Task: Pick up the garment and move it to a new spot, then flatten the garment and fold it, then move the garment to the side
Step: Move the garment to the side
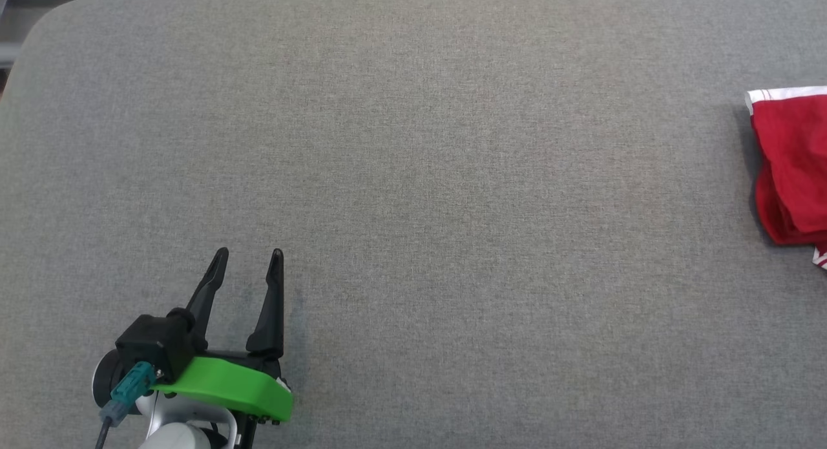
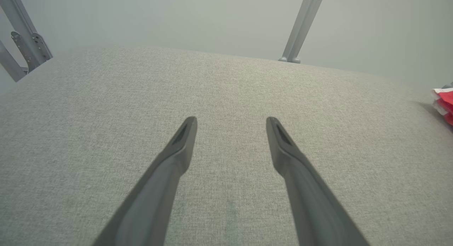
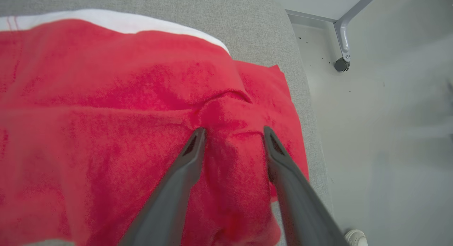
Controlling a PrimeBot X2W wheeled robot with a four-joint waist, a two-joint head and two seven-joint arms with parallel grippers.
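Note:
The garment [image 1: 791,171] is red cloth with a white band, lying bunched at the far right edge of the grey padded table [image 1: 413,177]. It also peeks in at the right of the left wrist view [image 2: 444,102]. In the right wrist view the garment [image 3: 106,115] spreads under my right gripper [image 3: 233,130], whose fingers stand apart with a raised ridge of red cloth between them. My left gripper [image 1: 250,254] rests open at the lower left of the table, far from the cloth. Nothing lies between the fingertips of the left gripper [image 2: 231,120].
The table's right edge drops off just beyond the garment, with floor and a caster wheel [image 3: 341,64] below. The toe of a white shoe [image 3: 355,237] shows at the bottom. Grey metal frame legs [image 2: 300,26] stand behind the table.

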